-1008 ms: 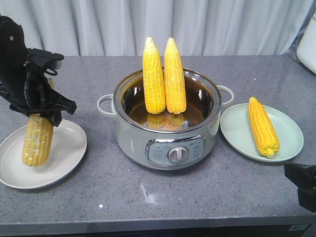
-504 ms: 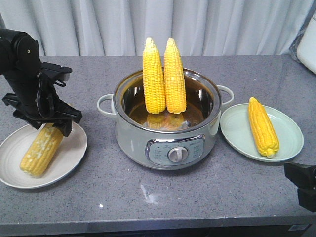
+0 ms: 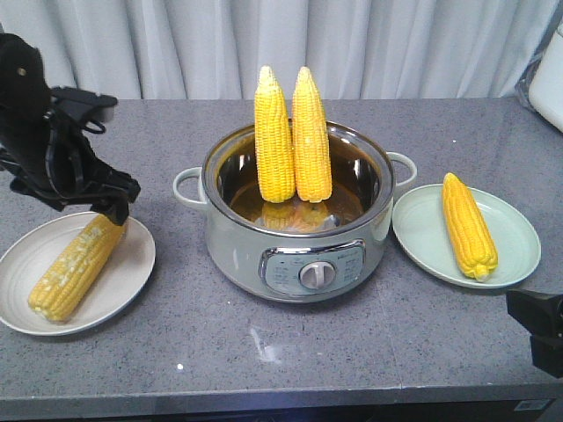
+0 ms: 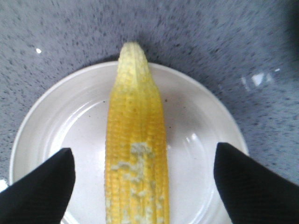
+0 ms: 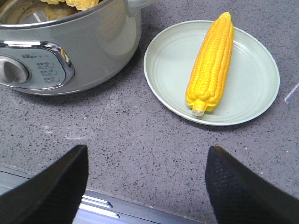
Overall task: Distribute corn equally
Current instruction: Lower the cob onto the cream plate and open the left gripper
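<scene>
Front: round silver electric pot [image 3: 299,255], centre, holds two upright yellow corn cobs [image 3: 274,141] | round white plate [image 3: 132,259], lower left, carries lying cob [image 3: 75,268] | pale green plate [image 3: 519,242], right, carries fourth cob [image 3: 468,227] | Left wrist: left end effector [image 4: 145,186] jaws spread wide, either side of lying cob, apart from it | Right wrist: right end effector [image 5: 147,186] spread, empty, over grey bench [image 5: 140,140]

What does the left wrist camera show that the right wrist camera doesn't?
Only the left wrist view: a white plate holding a blotchy cob with whitish patches on its kernels and its pale tip pointing away, lying between the left hand's spread fingers. Only the right wrist view: a green plate with a clean cob, stub end toward the camera, the cooker with its dial, and the right hand open above the countertop. Both: that grey speckled countertop, one cob lying flat on a plate, and an open hand holding nothing.
</scene>
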`<action>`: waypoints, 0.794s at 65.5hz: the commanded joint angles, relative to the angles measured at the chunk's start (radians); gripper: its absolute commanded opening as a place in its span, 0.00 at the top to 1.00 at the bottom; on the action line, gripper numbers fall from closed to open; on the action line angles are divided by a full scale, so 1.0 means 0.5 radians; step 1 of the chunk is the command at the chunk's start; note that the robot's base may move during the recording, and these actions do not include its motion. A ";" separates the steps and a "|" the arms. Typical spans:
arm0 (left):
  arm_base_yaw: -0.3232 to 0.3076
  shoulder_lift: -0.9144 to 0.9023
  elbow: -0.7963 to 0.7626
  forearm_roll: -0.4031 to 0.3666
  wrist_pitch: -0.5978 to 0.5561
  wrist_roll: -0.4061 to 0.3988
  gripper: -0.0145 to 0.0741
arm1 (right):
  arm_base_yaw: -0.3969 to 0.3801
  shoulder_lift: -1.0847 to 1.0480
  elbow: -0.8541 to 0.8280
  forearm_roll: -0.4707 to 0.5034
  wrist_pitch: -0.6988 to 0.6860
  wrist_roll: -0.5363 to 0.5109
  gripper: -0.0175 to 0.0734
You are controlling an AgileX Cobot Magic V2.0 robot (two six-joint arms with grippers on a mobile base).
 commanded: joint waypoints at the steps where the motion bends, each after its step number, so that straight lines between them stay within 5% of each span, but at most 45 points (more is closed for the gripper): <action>1: -0.014 -0.264 0.062 -0.025 -0.174 0.001 0.18 | 0.000 -0.008 -0.054 -0.007 -0.121 0.005 0.26; 9: -0.029 -0.502 0.257 -0.036 -0.337 0.057 0.18 | 0.000 -0.008 -0.054 -0.007 -0.121 0.005 0.26; 37: -0.029 -1.125 0.728 -0.566 -0.624 0.580 0.18 | 0.000 -0.008 -0.054 -0.007 -0.121 0.005 0.26; 52: -0.027 -1.354 0.947 -0.796 -0.661 0.734 0.18 | 0.000 -0.008 -0.054 -0.007 -0.123 0.005 0.26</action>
